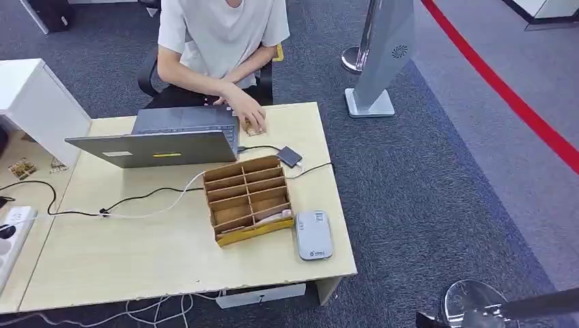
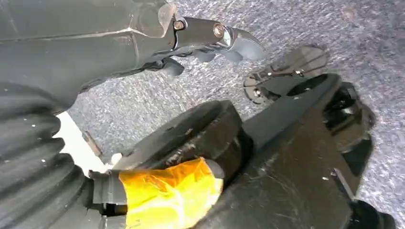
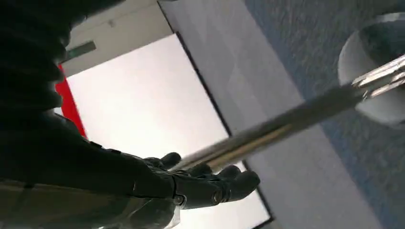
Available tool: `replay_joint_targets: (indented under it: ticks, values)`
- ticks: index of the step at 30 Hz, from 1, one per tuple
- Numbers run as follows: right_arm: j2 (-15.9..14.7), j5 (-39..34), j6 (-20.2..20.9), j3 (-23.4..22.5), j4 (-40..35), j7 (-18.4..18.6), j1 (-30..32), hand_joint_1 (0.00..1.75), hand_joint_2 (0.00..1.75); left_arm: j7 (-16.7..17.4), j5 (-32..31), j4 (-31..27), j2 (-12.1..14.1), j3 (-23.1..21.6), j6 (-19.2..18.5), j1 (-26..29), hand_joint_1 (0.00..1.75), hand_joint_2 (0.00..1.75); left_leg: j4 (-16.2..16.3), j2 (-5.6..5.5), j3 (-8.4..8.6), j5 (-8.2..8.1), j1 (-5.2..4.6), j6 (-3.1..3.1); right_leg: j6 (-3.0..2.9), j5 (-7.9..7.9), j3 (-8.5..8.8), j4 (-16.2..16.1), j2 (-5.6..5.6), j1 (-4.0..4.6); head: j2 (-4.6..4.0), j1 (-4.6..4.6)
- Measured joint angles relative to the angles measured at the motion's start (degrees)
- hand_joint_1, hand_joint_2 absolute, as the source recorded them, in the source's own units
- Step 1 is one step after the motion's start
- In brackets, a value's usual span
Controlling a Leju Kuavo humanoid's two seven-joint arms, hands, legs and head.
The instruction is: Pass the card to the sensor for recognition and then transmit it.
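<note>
A wooden divided box (image 1: 246,199) stands on the light wooden table (image 1: 136,260), right of centre. A pale card (image 1: 273,216) lies in its front right compartment. Just right of the box lies a flat grey sensor device (image 1: 313,234), near the table's front right corner. A small dark reader (image 1: 289,156) on a cable sits behind the box. My left hand (image 2: 210,43) hangs over grey carpet, fingers stretched out and holding nothing. My right hand (image 3: 210,183) hangs with dark fingers loosely bent, nothing in them, and a metal pole passes beyond it.
A person sits at the far side, one hand (image 1: 247,113) on the table by an open grey laptop (image 1: 164,140). Cables cross the table's left half to a power strip (image 1: 10,232). A stanchion base (image 1: 471,304) stands at my right, and a grey sign stand (image 1: 379,61) farther off.
</note>
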Motion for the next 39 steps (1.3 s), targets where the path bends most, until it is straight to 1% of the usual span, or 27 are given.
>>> replay_joint_targets:
  ticks: [4, 6, 9, 13, 16, 21, 22, 25, 26, 27, 38, 39]
  values:
    - [5.4, -1.1, 1.4, -0.7, 0.3, -2.4, 2.4, 0.00, 1.75, 0.0, -0.1, 0.0, -0.2, 0.0, 0.5, 0.0, 0.00, 1.75, 0.0, 0.01, 0.04, -0.03, 0.02, -0.06, -0.02, -0.01, 0.00, 0.0, 0.01, 0.01, 0.00, -0.02]
    - [8.1, -2.7, 3.0, -1.5, 0.4, -4.9, 2.8, 0.00, 1.75, 0.0, 0.0, 0.0, -0.5, 0.1, 0.8, 0.0, 0.00, 1.75, 0.0, 0.09, 0.07, -0.03, 0.04, -0.06, -0.02, -0.01, 0.02, 0.0, 0.07, 0.04, 0.00, 0.00]
    - [11.7, -4.6, 4.3, -2.9, 0.5, -7.5, 3.3, 0.00, 1.75, 0.0, 0.0, 0.0, -1.0, 0.3, 1.7, 0.0, 0.00, 1.75, 0.0, 0.09, 0.09, -0.03, 0.04, -0.06, -0.03, -0.02, 0.02, 0.0, 0.08, 0.03, 0.00, 0.00]
    - [15.6, -3.7, 6.6, -3.4, 0.7, -10.2, 3.6, 0.00, 1.75, 0.4, 0.2, 0.0, -1.9, 0.5, 3.0, 0.0, 0.00, 1.75, 0.0, 0.10, 0.09, -0.03, 0.04, -0.06, -0.03, -0.01, 0.03, 0.0, 0.09, 0.03, 0.00, 0.02]
    - [17.4, -4.8, 7.6, -3.5, 0.7, -11.3, 4.1, 0.00, 1.75, 0.5, 0.3, 0.0, -2.3, 0.8, 3.6, 0.2, 0.00, 1.75, 0.0, 0.10, 0.09, -0.04, 0.03, -0.06, -0.03, -0.01, 0.04, 0.0, 0.09, 0.03, 0.00, -0.02]
    - [18.4, -12.4, 9.1, -4.2, -0.1, -13.1, 5.5, 0.00, 1.75, 0.2, 2.7, -0.4, -2.0, 0.8, 3.7, 1.3, 0.00, 1.75, 0.0, 0.11, 0.09, -0.04, 0.03, -0.06, -0.03, -0.02, 0.05, 0.0, 0.08, 0.03, 0.00, 0.00]
    - [18.5, -14.3, 9.5, -4.3, -0.4, -13.6, 5.8, 0.00, 0.00, 0.0, 3.4, -0.6, -1.9, 0.8, 3.7, 1.5, 0.00, 0.00, 0.0, 0.11, 0.09, -0.04, 0.03, -0.07, -0.03, -0.02, 0.05, 0.0, 0.08, 0.03, 0.00, 0.00]
    - [18.5, -20.8, 10.6, -4.6, -1.3, -14.9, 6.9, 0.00, 0.00, -0.6, 5.4, -1.4, -1.4, 0.8, 3.6, 2.5, 0.00, 0.00, 0.0, 0.14, 0.11, -0.08, 0.04, -0.13, -0.03, -0.02, 0.04, 0.0, 0.10, 0.03, 0.00, -0.02]
    - [18.5, -22.9, 10.9, -4.7, -1.7, -15.4, 7.2, 0.00, 0.00, -0.7, 6.1, -1.7, -1.2, 0.8, 3.6, 2.8, 0.00, 1.75, 0.0, 0.14, 0.12, -0.08, 0.04, -0.13, -0.03, -0.02, 0.05, 0.0, 0.10, 0.03, 0.00, 0.00]
    - [18.5, -24.6, 11.3, -4.8, -1.9, -15.7, 7.5, 0.00, 1.75, -0.8, 6.6, -1.9, -1.0, 0.8, 3.6, 3.1, 0.00, 1.75, 0.0, 0.16, 0.12, -0.08, 0.04, -0.13, -0.03, -0.02, 0.04, 0.0, 0.12, 0.03, 0.00, 0.00]
    - [17.4, -46.2, 14.7, -6.4, -6.2, -20.5, 11.1, 0.00, 1.75, -2.6, 13.5, -6.0, 1.2, 0.7, 3.1, 6.4, 0.00, 1.75, 0.0, 0.24, 0.17, -0.10, 0.05, -0.15, -0.03, -0.02, 0.05, 0.0, 0.26, 0.04, 0.00, 0.00]
    - [17.2, -48.2, 15.1, -6.5, -6.6, -20.9, 11.4, 0.00, 1.75, -2.7, 14.2, -6.4, 1.5, 0.7, 3.1, 6.6, 0.00, 0.00, 0.0, 0.25, 0.18, -0.12, 0.05, -0.17, -0.04, -0.02, 0.05, 0.0, 0.28, 0.04, 0.00, 0.02]
